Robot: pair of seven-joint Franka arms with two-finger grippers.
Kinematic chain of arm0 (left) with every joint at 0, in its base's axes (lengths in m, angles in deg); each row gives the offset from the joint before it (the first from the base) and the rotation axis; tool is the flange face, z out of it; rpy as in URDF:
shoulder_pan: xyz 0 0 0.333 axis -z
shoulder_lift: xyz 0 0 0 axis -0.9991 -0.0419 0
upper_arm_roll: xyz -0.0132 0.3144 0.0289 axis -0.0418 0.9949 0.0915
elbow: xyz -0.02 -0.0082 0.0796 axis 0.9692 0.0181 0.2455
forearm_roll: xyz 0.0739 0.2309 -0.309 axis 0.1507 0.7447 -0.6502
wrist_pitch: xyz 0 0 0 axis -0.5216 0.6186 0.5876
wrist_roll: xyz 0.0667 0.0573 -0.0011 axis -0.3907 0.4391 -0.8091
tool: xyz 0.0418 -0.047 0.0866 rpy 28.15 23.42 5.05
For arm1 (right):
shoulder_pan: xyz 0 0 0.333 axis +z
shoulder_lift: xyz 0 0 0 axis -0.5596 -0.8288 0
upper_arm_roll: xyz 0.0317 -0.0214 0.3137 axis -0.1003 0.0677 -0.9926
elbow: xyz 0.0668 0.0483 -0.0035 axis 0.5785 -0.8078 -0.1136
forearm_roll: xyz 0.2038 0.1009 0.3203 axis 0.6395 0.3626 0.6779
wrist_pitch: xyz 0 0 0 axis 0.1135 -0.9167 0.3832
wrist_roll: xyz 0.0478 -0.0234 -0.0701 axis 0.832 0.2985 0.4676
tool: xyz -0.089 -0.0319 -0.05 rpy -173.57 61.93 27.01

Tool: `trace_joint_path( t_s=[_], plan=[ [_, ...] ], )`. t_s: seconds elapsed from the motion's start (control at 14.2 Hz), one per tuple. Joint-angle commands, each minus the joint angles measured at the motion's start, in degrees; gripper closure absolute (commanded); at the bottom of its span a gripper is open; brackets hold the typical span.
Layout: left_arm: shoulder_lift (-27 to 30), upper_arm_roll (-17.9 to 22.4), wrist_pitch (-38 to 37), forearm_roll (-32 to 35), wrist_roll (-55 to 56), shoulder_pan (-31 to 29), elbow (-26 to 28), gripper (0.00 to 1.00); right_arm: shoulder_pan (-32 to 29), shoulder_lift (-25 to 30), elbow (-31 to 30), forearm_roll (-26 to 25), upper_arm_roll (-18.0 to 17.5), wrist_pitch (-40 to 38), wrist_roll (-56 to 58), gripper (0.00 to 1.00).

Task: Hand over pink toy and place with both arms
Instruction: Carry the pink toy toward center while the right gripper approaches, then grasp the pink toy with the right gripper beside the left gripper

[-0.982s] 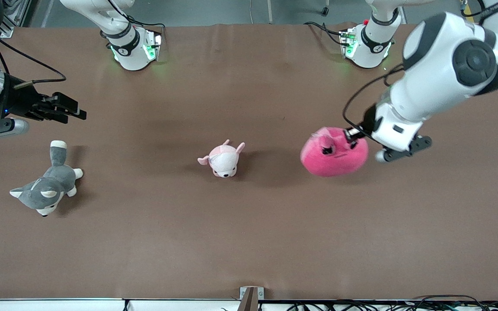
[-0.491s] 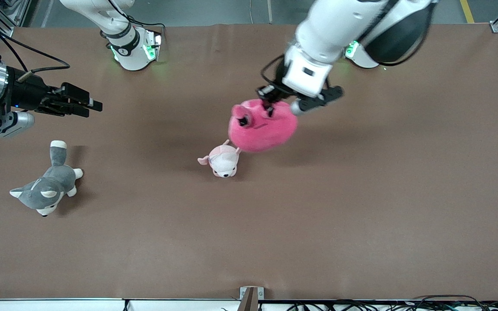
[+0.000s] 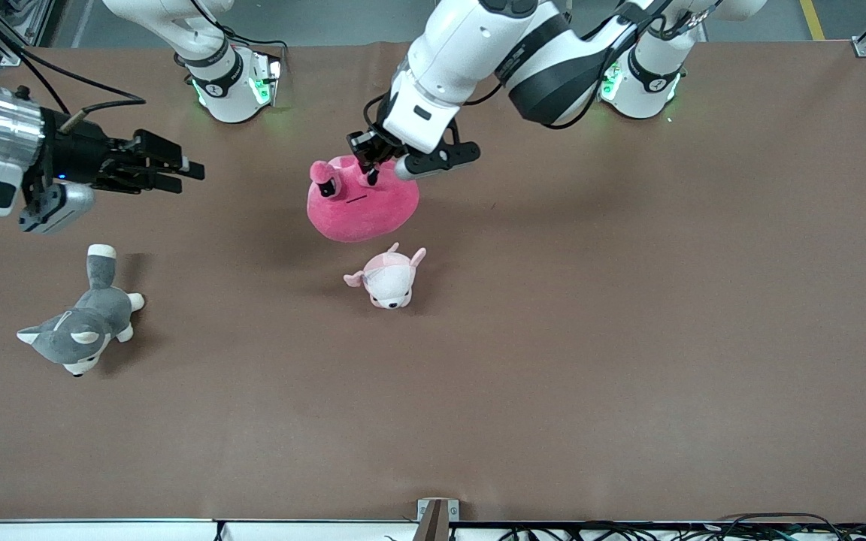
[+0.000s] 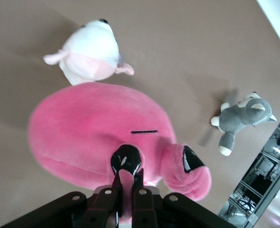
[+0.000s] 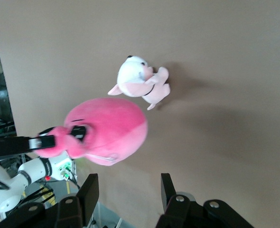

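Brown matte tabletop (image 3: 628,361) (cables (image 3: 704,532) along its near edge)

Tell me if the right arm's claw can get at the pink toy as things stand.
Probably yes. The right claw is open and points at the pink toy, which hangs in the air from the left claw, shut on a nub at its top. Nothing lies between them, and the toy's side is bare.
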State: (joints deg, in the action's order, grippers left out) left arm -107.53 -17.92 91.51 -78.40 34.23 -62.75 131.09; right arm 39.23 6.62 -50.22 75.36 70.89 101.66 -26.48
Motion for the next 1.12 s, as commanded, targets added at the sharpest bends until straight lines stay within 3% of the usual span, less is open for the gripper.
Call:
trace_joint_path(
  t_s=[0.0, 1.05],
  plan=[
    [-3.3, 0.1, 1.5, -0.3, 0.6, 2.0, -4.1, 1.00, 1.7, -0.1, -0.3, 2.5, 0.2, -0.4, -0.3, 0.39],
    [-3.6, 0.0, 1.8, -0.5, 0.8, 2.8, -4.4, 1.00, 10.5, -5.9, -0.8, 1.9, 0.3, 0.2, -0.3, 0.39]
  ],
)
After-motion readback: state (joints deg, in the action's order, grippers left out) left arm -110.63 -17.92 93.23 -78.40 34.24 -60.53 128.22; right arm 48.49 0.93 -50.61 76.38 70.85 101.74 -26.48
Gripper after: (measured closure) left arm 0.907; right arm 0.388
